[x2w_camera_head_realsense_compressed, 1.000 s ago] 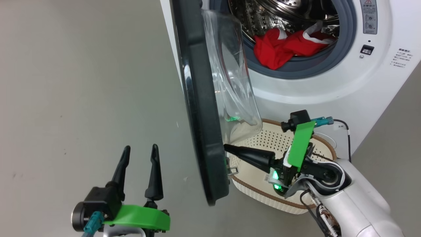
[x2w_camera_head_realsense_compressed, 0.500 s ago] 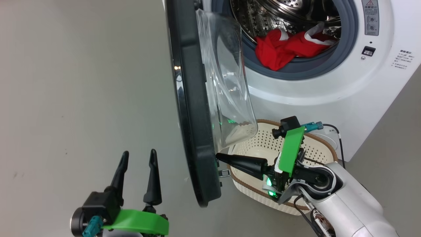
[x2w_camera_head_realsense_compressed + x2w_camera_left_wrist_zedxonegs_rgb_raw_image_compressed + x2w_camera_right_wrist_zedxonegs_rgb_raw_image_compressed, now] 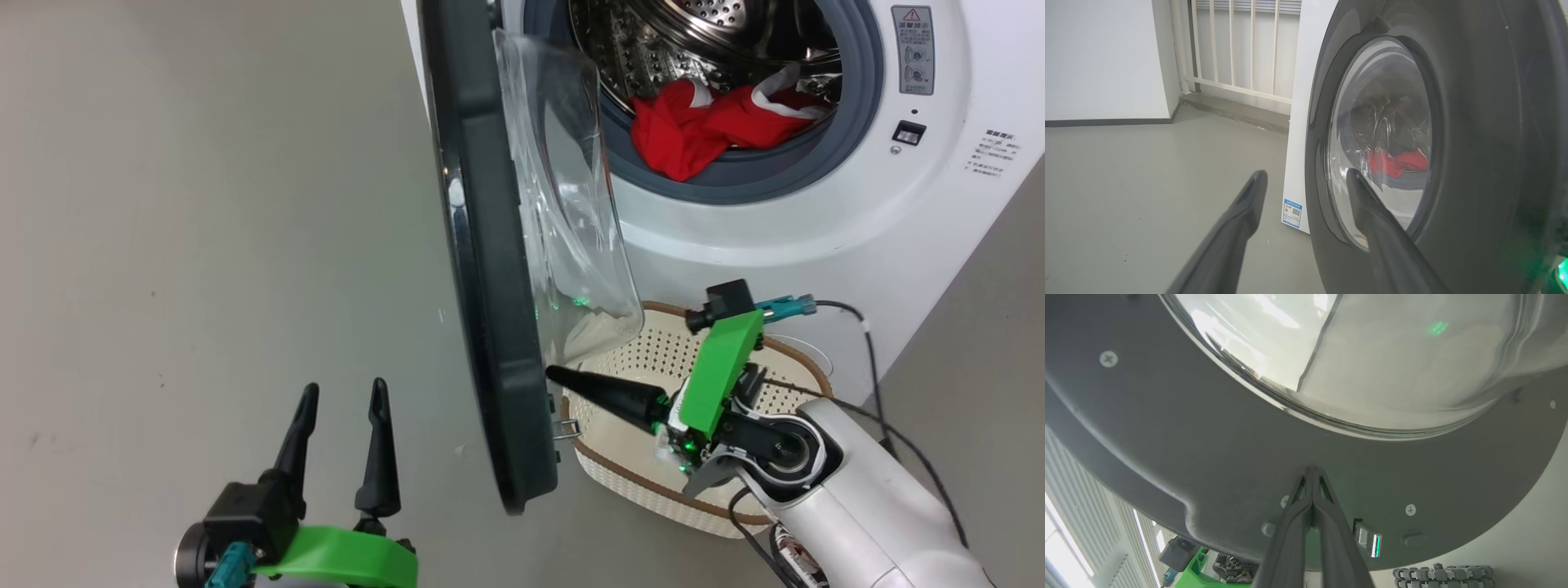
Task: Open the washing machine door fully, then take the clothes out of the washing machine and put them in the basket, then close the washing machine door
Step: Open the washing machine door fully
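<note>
The washing machine door (image 3: 490, 269) stands swung out edge-on, black frame with its clear glass bowl (image 3: 571, 196) facing the drum. Red clothes (image 3: 710, 122) with white trim lie at the drum mouth of the white washing machine (image 3: 816, 237). The cream basket (image 3: 653, 359) sits on the floor below the opening. My right gripper (image 3: 552, 375) is shut, empty, its tips against the door's inner face (image 3: 1249, 465) near the latch. My left gripper (image 3: 343, 400) is open at the lower left, outside the door; its wrist view shows the door's outer window (image 3: 1380, 134).
Grey floor (image 3: 204, 245) spreads to the left of the door. A white wall and a railing (image 3: 1233, 45) stand behind the machine. A blue label (image 3: 1292, 212) is on the machine's side. Cables trail by my right forearm (image 3: 873, 514).
The door's lower edge has shifted slightly, out to the left and then a little back, with the shut right gripper staying against its inner face. The left gripper has barely moved.
</note>
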### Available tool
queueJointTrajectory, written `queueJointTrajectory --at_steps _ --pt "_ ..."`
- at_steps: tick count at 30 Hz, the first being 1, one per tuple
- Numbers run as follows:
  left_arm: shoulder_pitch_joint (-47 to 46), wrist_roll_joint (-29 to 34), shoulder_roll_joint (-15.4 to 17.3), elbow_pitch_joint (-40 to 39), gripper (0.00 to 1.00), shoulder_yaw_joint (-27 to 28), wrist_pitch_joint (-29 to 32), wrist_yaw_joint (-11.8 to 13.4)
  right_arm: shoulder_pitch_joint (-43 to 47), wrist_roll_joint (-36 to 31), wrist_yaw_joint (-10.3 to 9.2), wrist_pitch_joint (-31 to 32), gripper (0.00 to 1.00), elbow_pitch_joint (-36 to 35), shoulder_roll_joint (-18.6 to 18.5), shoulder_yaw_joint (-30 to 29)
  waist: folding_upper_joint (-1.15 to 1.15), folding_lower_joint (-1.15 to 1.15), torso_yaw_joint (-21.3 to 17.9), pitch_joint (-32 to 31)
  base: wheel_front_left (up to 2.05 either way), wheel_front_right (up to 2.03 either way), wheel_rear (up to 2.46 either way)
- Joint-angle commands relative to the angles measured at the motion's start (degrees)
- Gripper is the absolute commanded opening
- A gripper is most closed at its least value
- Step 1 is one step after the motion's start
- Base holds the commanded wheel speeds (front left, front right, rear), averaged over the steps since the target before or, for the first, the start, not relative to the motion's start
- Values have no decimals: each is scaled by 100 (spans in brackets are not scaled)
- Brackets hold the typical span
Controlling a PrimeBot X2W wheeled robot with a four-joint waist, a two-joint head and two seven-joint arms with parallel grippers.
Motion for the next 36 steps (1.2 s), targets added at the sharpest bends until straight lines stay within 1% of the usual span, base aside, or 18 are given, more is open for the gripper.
queueJointTrajectory --at_steps 1,2,7,10,12,16,19,21,23,25,27,28,31,34,36 --pt "-57 -21 86 -117 100 201 -45 16 -156 -208 30 -194 90 -187 8 64 0 0 -4 -8 0 0 0" --pt "-59 -16 86 -116 100 195 -45 13 -162 -391 30 -378 100 -205 -44 78 0 0 -6 -15 0 0 0" --pt "-91 68 86 -125 100 197 -45 -44 -164 -1412 30 -1418 100 -281 -297 219 0 0 -18 -52 0 0 0" --pt "-87 91 86 -133 100 200 -45 -49 -174 -2314 30 -2156 100 -166 -529 463 0 0 -28 -83 0 0 0" --pt "-87 111 86 -132 100 202 -45 -64 -186 -2915 30 -2686 100 19 -612 596 0 0 -37 -104 0 0 0" --pt "-102 153 86 -134 100 216 -45 -115 -234 -3942 30 -3604 100 445 -623 700 0 0 -54 -131 0 0 0" --pt "-106 173 86 -138 100 231 -45 -141 -271 -4656 30 -4256 100 816 -536 598 0 0 -67 -149 0 0 0" --pt "-100 178 86 -141 100 236 -45 -148 -271 -5082 30 -4581 100 1046 -445 458 0 0 -76 -165 0 0 0" --pt "-94 186 86 -145 100 241 -45 -154 -255 -5512 30 -4780 100 1199 -358 240 0 0 -86 -176 0 0 0" --pt "-85 195 86 -156 100 247 -45 -157 -187 -5930 30 -4873 100 1239 -262 -110 0 0 -95 -186 0 0 0" --pt "-76 199 86 -174 100 256 -45 -154 -69 -6409 30 -4894 100 1034 -175 -607 0 0 -105 -188 0 0 0" --pt "-76 199 86 -174 100 256 -45 -154 -69 -6409 30 -4894 100 1034 -175 -607 0 0 -105 -188 0 0 0" --pt "-61 193 86 -188 100 261 -45 -156 345 -7240 30 -4898 100 426 -8 -1351 0 0 -107 -192 0 0 0" --pt "-39 199 86 -206 100 251 -45 -154 831 -7983 30 -4899 100 -128 136 -1791 0 0 -99 -190 0 0 0" --pt "-29 205 86 -214 100 251 -45 -157 1099 -8306 30 -4899 100 -406 193 -1980 0 0 -94 -185 0 0 0"
